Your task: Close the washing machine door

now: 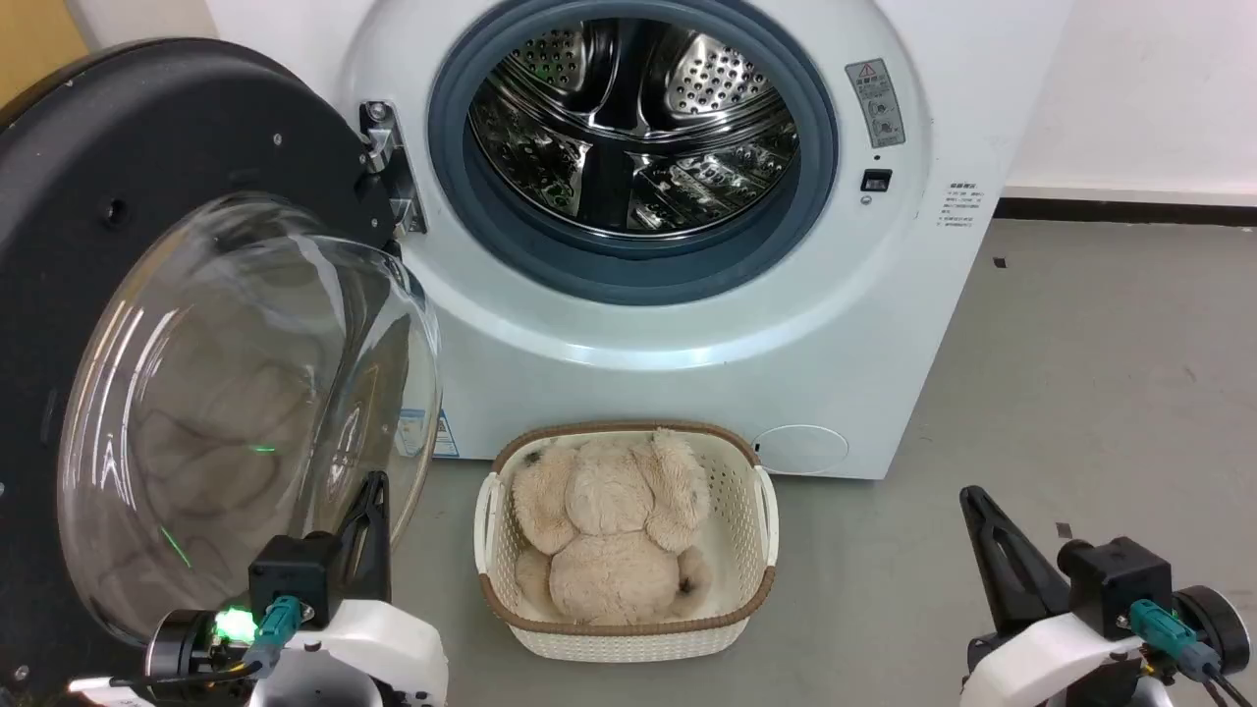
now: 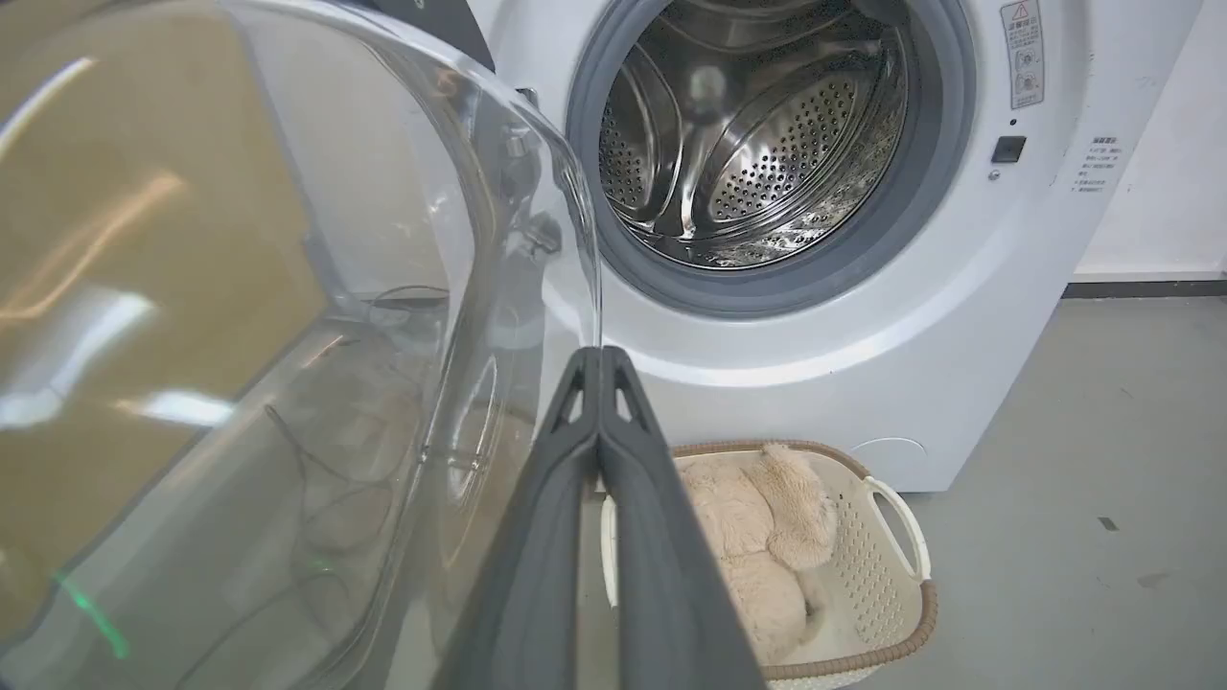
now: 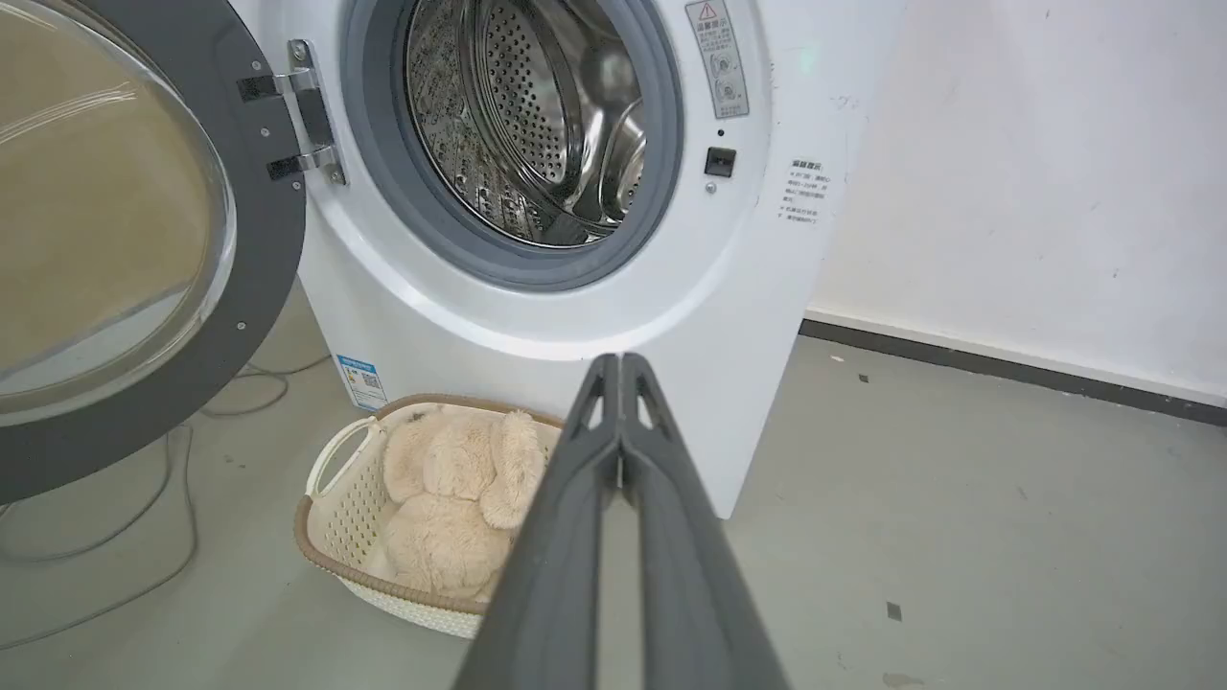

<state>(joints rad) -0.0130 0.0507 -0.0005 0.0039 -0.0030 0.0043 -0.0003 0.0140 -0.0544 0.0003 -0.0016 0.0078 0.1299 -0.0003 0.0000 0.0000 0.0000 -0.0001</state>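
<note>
Door (image 1: 147,128) wide open, left gripper (image 1: 375,488) pinched together, perhaps touching it, right gripper (image 1: 972,498) together, basket (image 1: 628,643) nearby

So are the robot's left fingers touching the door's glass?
Cannot tell. In the left wrist view the shut left fingers end right at the glass edge of the door; the head view just overlaps them. No clear contact or gap.
</note>
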